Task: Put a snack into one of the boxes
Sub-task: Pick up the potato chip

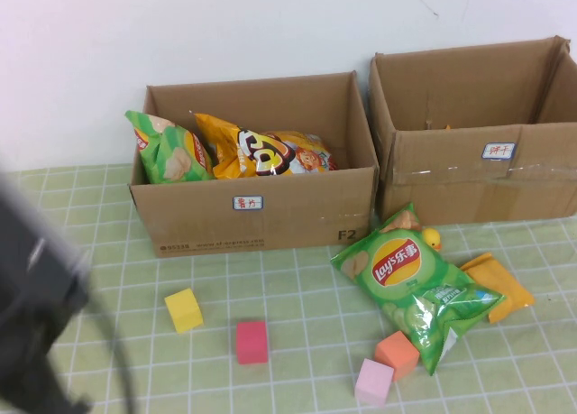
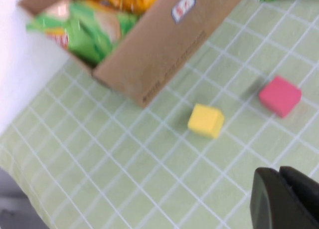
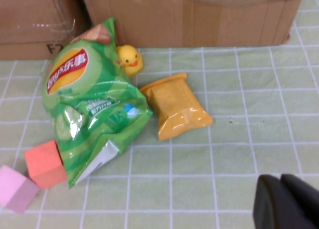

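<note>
A green Lay's chips bag (image 1: 410, 274) lies on the mat in front of the gap between the two boxes; it also shows in the right wrist view (image 3: 84, 104). A small orange snack packet (image 1: 500, 283) lies beside it (image 3: 177, 107). The left cardboard box (image 1: 261, 211) holds a green bag (image 1: 167, 148) and yellow-orange bags (image 1: 266, 152). The right cardboard box (image 1: 478, 175) looks nearly empty. My left gripper (image 2: 279, 171) is shut and empty above the mat near the yellow cube (image 2: 206, 120). My right gripper (image 3: 280, 178) is shut and empty, short of the orange packet.
A yellow toy duck (image 1: 431, 238) sits behind the Lay's bag. A yellow cube (image 1: 183, 309), a red cube (image 1: 251, 342), an orange cube (image 1: 398, 353) and a pink cube (image 1: 374, 381) lie on the green checked mat. My left arm (image 1: 36, 324) is a dark blur at the left edge.
</note>
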Tool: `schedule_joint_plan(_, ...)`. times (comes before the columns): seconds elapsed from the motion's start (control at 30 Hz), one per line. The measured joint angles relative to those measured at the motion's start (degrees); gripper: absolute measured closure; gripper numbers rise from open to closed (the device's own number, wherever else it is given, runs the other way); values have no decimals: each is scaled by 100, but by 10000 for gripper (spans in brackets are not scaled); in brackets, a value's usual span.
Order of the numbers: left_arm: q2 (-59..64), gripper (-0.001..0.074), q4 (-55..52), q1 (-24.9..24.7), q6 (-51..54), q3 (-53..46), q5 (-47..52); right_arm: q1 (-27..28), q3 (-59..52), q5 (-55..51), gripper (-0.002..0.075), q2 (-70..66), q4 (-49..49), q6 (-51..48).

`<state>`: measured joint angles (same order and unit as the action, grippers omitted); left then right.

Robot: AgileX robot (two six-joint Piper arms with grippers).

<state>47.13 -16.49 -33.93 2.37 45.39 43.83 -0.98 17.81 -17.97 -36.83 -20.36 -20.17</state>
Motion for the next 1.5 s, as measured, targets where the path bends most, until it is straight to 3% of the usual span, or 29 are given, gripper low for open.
schedule_joint_plan(0.23,-1508,736,-916,0,-1386,-1364,-267,-235,0,-62,728,-245,-27,-305)
schedule_joint_plan(0.5,-2822,736,-1918,0,-1651,-1937,-267,-1374,248,108,728,-1201,-78,-1372)
schedule_joint_plan(0.7,-3464,736,-1974,0,-1970,-2588,-690,-1551,924,119,722,-2331,-81,-1639)
schedule_joint_plan(0.87,-3883,736,-2215,0,-1993,-2872,-1194,-1551,1905,91,597,-3389,-106,-1637)
schedule_joint_plan(1.1,-3948,736,-2467,0,-2030,-2886,-1313,-1551,3334,-56,276,-4888,-133,-1302)
schedule_joint_plan(1.23,-3948,736,-2524,0,-2099,-2886,-1313,-1551,3917,-104,229,-5702,-133,-1289)
schedule_joint_plan(1.5,-3948,737,-2532,0,-2099,-2886,-1313,-1551,4744,-119,219,-7024,-393,-1280)
